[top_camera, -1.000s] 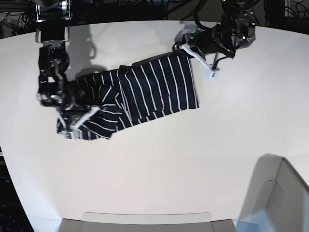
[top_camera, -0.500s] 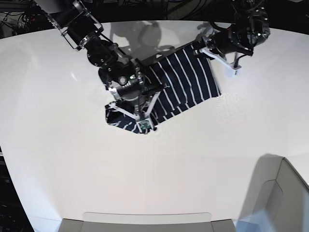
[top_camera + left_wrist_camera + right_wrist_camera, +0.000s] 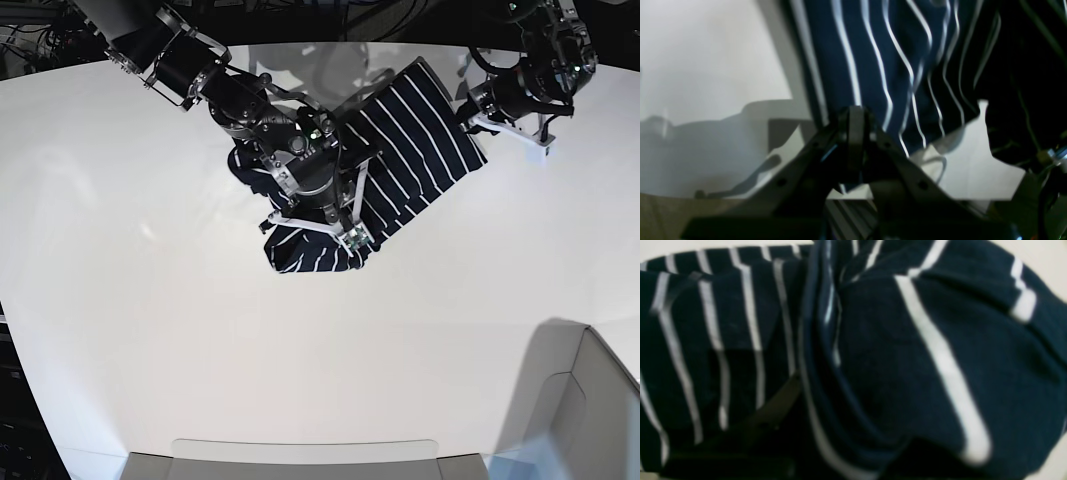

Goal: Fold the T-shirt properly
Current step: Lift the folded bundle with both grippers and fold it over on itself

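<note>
White tabletop point(image 3: 150, 330) spread bare and glossy beneath dark cable clutter point(image 3: 300, 20). Both the left gripper point(image 3: 478, 112) and right gripper point(image 3: 325, 225) were clamped on the striped T-shirt point(image 3: 420, 150).

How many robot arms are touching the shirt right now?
2. The right gripper sits over the shirt's bunched lower end, mid-table; the left gripper is at its far edge. Contact under the fabric is partly hidden.

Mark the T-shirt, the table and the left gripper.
T-shirt point(image 3: 420, 150), base view, striped panel.
Table point(image 3: 150, 330), base view, bare white top.
Left gripper point(image 3: 856, 115), left wrist view, closed tips at the shirt's edge.
</note>
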Motion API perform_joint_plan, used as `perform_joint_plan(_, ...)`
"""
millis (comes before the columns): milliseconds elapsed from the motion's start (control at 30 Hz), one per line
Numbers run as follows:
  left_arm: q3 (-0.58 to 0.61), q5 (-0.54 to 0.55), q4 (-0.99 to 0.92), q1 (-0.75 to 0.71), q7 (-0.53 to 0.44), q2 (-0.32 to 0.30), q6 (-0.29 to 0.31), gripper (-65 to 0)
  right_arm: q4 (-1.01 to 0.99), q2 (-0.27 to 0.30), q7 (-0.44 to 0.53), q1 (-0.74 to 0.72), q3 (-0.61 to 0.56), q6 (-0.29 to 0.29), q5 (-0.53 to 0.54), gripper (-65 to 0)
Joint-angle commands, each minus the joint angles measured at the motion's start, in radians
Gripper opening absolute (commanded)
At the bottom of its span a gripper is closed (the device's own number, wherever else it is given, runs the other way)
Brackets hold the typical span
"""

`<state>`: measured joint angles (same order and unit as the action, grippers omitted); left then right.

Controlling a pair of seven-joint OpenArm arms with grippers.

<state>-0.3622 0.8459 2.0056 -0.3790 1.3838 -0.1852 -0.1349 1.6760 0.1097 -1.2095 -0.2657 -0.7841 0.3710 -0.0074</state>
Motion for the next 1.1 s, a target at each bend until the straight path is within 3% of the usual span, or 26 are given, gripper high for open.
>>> perform_joint_plan(0, -0.01, 0.022, -0.006, 0.004, 0.012, -0.004, -0.018, -65.0, 0.016, -0.012, 0.009, -0.022, 0.022, 0.004, -0.015, -65.0)
perform_joint_plan(300, 0.009, 0.02, -0.17, 0.133, 0.012, -0.003, -0.018, -65.0, 0.017, 0.008, 0.004, -0.02, 0.093, 0.003, -0.015, -65.0)
perform_joint_plan(533, 0.194, 0.022, -0.248, 0.179, 0.012, -0.001, -0.019, -65.0, 0.02, 0.046, 0.004, -0.019, 0.168, 0.003, -0.015, -65.0)
perform_joint_plan(700, 0.239, 0.02, -0.259, 0.239, 0.012, 0.057, -0.019, -65.0, 0.022, 0.066, 0.004, -0.017, 0.266, 0.001, -0.015, -65.0)
perform_joint_plan(833, 0.239, 0.022, -0.314, 0.285, 0.012, 0.088, -0.019, -65.0, 0.023, 0.098, 0.004, -0.024, 0.28, 0.001, -0.013, -65.0)
perform_joint_plan(1067, 0.18, 0.029, -0.116, 0.219, 0.012, 0.083, -0.019, -65.0, 0.08, 0.103, 0.004, -0.019, 0.274, 0.0, -0.013, -65.0)
